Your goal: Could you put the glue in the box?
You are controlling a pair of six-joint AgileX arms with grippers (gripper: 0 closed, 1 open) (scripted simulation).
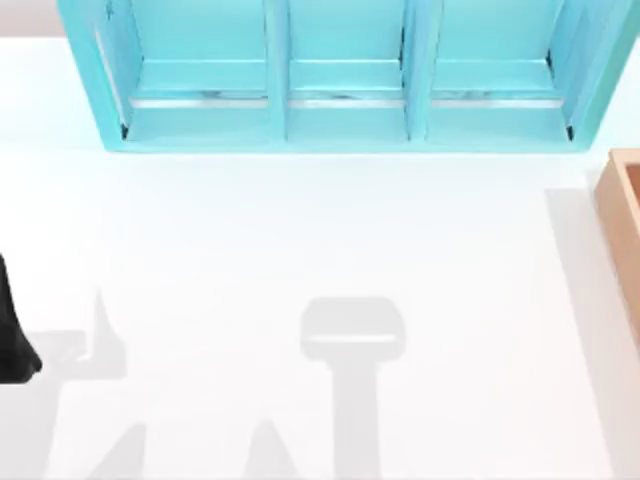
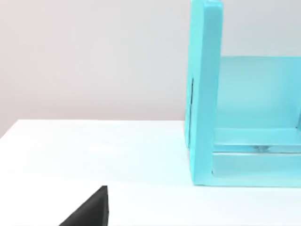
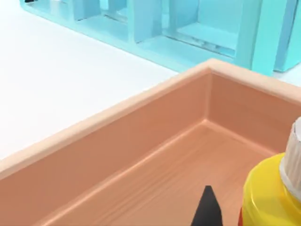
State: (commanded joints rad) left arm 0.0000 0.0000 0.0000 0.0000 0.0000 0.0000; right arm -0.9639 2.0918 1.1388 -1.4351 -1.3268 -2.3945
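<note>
Where tan walls close: glue (image 3: 268,193) inside box (image 3: 141,141).

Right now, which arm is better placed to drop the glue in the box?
Right. Its wrist view looks down into the box with the glue beside its pincer fingertip. The left arm sits at the table's far left edge.

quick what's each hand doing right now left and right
Left hand: at the table's left edge, cannot be told.
Right hand: over the box, beside the glue; grip cannot be told.
</note>
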